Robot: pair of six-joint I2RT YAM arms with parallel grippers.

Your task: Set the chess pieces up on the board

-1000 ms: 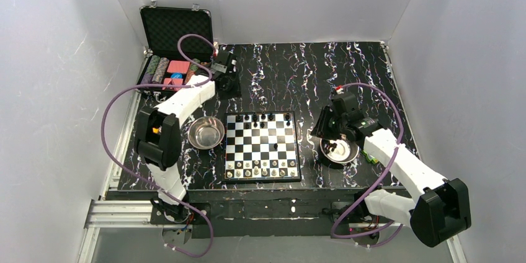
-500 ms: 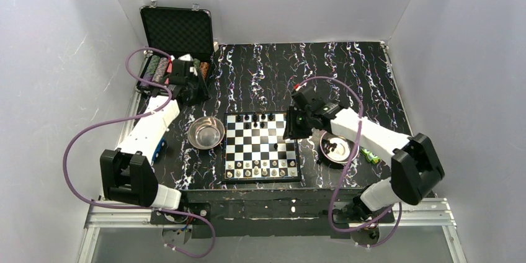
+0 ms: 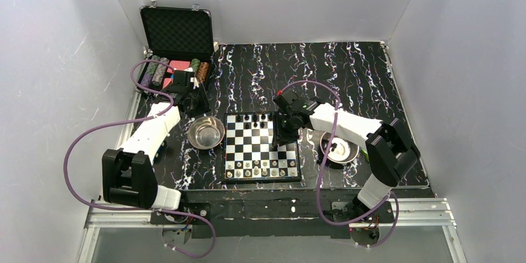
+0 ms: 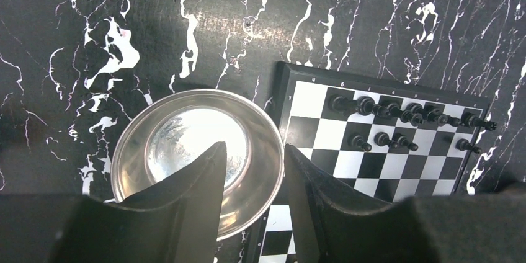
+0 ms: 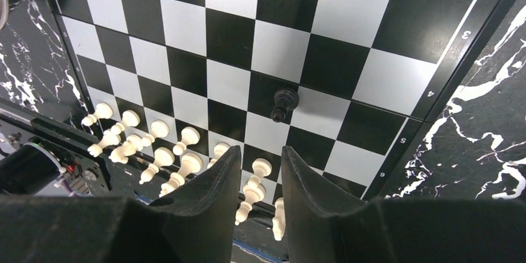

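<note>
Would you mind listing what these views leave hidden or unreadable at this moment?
- Top view: the right gripper covers the board's right-hand squares.
- Top view: the right arm overlaps the right bowl, contents unclear.
- Top view: the chess pieces are too small to tell by type.

White chess pieces — partly behind right pincer

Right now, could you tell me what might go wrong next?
The right end effector hangs open near the lone black pawn; the white pieces crowd close by, so a skewed descent might topple them. The left end effector hovers over the steel bowl, near its rim; descending could clip it and shove it against the board.
</note>
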